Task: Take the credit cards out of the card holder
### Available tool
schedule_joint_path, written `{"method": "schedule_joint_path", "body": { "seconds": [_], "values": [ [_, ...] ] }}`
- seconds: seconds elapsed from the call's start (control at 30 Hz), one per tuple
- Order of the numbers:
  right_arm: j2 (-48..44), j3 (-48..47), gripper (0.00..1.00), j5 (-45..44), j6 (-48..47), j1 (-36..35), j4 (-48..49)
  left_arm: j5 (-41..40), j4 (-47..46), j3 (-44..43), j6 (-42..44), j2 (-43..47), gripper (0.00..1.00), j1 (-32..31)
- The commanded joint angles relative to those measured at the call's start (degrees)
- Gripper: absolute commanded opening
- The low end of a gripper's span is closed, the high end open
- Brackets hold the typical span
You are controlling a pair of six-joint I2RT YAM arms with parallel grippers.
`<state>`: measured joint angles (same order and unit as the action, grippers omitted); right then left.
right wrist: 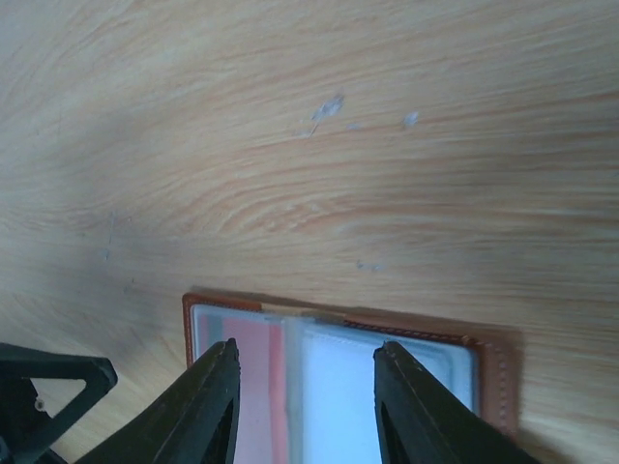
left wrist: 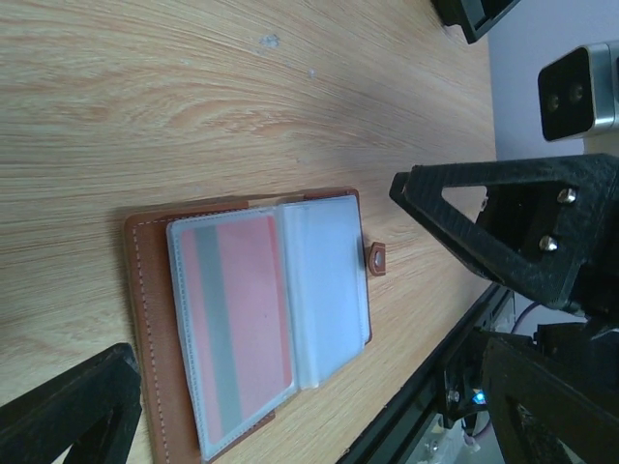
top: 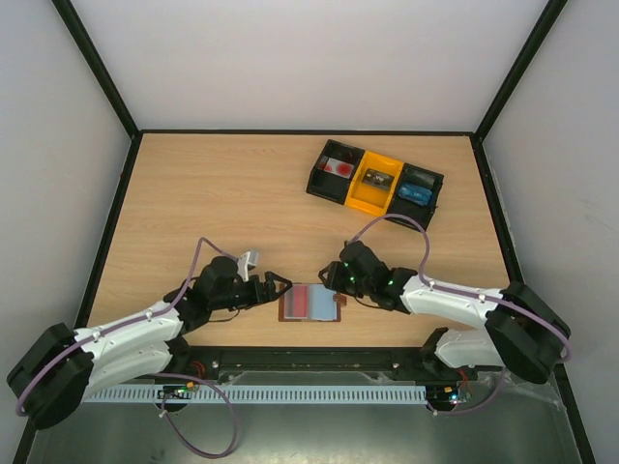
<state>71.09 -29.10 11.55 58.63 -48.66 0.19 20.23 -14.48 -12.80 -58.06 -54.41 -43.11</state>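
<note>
- Wooden table (top: 193, 193), white walls around it; a black-and-yellow tray of bins (top: 375, 181) sits toward the far right corner.
- Card holder (top: 311, 303) lies open flat by the middle of the near edge, with the credit cards (left wrist: 237, 319) inside its clear sleeves.
- Left gripper (top: 276, 287) is just left of it, spread wide and holding nothing.
- Right gripper (right wrist: 305, 353) is half-spread above the sleeves, possibly touching them.

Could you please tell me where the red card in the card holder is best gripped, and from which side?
The red card lies flat in a clear sleeve of the card holder, so only thin edges offer a grip. I would take its outer long edge, beside the brown border, coming low from the side of the left arm. The sleeve's opening is unclear.
</note>
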Motion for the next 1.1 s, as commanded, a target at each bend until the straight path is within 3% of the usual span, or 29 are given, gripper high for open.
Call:
{"method": "schedule_joint_path", "body": {
  "seconds": [0.0, 0.27, 0.47, 0.87, 1.07],
  "values": [
    [2.33, 0.27, 0.38, -4.47, 2.01, -3.48, 4.31, -1.50, 3.22, -0.67, 1.58, 1.67, 0.97, -0.21],
    [6.01, 2.02, 0.34, -3.34, 1.29, -4.35, 9.81, -1.16, 2.73, -0.38, 2.09, 0.69, 0.96, -0.22],
    [11.47, 1.77, 0.30, -0.57, -0.26, -5.28, 13.96, -0.25, 0.72, 0.63, 1.05, 0.53, 0.89, -0.22],
    [19.90, -0.46, 0.30, 1.72, -1.69, -7.49, 18.44, 1.27, -3.53, 2.96, -1.17, -2.25, 0.88, 0.52],
    [18.65, -1.03, 0.30, 2.20, -2.53, -7.74, 18.11, 2.34, -3.63, 3.02, -1.04, -2.65, 0.85, 0.76]
  ]
}}
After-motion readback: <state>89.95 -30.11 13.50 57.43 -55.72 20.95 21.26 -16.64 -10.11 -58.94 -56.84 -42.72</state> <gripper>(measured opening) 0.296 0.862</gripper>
